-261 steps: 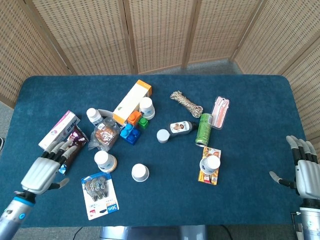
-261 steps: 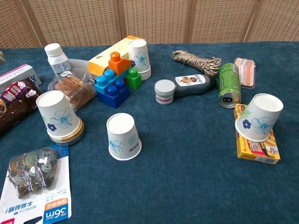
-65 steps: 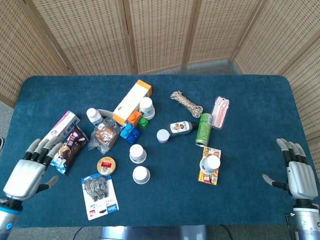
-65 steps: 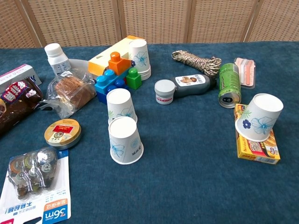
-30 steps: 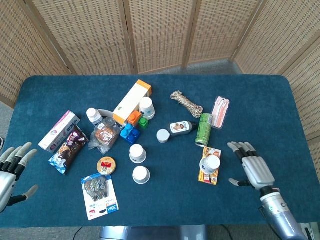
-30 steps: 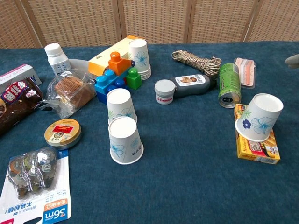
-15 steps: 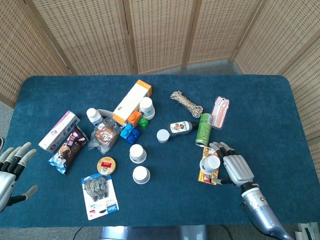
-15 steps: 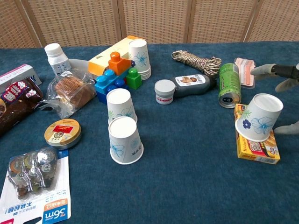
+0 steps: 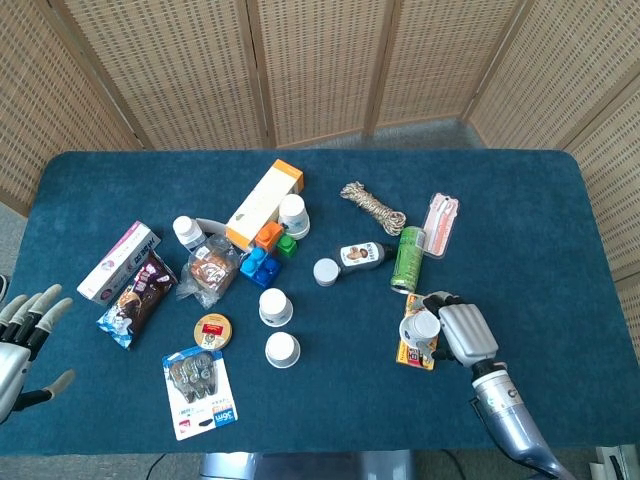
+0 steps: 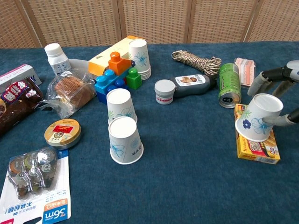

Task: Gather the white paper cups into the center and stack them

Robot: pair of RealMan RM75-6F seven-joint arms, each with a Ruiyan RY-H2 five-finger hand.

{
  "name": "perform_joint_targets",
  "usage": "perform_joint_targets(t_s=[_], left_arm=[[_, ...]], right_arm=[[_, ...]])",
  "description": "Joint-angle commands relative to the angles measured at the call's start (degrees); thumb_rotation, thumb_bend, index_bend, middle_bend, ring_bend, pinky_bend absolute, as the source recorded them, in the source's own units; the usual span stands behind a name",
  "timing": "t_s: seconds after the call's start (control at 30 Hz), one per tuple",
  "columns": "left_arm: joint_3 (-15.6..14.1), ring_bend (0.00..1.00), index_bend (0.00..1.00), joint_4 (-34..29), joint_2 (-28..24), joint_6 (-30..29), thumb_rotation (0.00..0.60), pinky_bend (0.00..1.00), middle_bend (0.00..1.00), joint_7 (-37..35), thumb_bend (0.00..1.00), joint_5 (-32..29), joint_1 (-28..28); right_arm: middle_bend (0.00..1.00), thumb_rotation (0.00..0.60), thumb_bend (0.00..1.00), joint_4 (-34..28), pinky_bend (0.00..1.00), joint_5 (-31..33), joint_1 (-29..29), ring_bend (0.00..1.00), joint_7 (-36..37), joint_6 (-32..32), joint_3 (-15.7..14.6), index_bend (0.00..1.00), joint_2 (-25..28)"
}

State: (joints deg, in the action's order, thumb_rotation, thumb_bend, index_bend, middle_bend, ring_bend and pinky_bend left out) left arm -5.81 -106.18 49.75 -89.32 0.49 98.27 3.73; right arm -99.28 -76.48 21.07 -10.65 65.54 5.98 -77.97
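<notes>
Two upside-down white paper cups stand close together mid-table, the near cup (image 9: 281, 349) (image 10: 124, 140) and the one behind it (image 9: 274, 306) (image 10: 120, 105). A third cup (image 9: 293, 215) (image 10: 138, 57) stands by the orange box. A fourth cup (image 9: 424, 326) (image 10: 259, 116) sits tilted on a yellow box (image 10: 257, 147). My right hand (image 9: 462, 330) (image 10: 280, 93) grips this cup, thumb on its near side and fingers curled round its far side. My left hand (image 9: 22, 340) hangs open over the table's left end, holding nothing.
A green can (image 9: 408, 258) lies just behind the held cup, with a pink packet (image 9: 441, 224), a rope coil (image 9: 373, 206) and a dark bottle (image 9: 362, 255) nearby. Toy bricks (image 9: 262, 262), a round tin (image 9: 212, 331), a tape pack (image 9: 200, 390) and snack bags crowd the left.
My right hand has moved in from the right edge and closed its fingers round the cup on the yellow box. The cups and my left hand have stayed put over the last second.
</notes>
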Motion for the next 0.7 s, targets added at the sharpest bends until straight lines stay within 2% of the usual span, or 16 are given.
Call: perform_joint_targets(t_s=[0.03,0.33,0.57,0.7], left_arm=[[0.1,0.00,0.00,0.0,0.0,0.1,0.600,0.00,0.00,0.0,0.28,0.0,-0.1],[0.4,0.00,0.00,-0.2,0.0,0.6,0.600,0.00,0.00,-0.1,0.28,0.0,-0.2],[0.5,0.00,0.00,-0.2,-0.1,1.0,0.600,0.00,0.00,-0.3,0.28,0.1,-0.3],[0.5,0.00,0.00,-0.3,-0.1,1.4,0.600,0.00,0.00,-0.1,0.28,0.3,-0.3]], right_arm=[[0.40,0.600,0.32,0.3,0.33,0.2,0.1,0.28,0.0,0.0,0.0,0.37,-0.2],[0.43,0.600,0.39,-0.5,0.35,-1.2,0.3,0.31,0.7,1.2,0.0,0.40,0.1],[0.43,0.600,0.39,-7.9,0.35,-4.0,1.3,0.31,-0.1,1.9,0.4,0.40,1.7],[0.43,0.600,0.39,-12.2,0.35,-2.5,3.7,0.31,-3.2,0.0,2.1,0.40,1.4]])
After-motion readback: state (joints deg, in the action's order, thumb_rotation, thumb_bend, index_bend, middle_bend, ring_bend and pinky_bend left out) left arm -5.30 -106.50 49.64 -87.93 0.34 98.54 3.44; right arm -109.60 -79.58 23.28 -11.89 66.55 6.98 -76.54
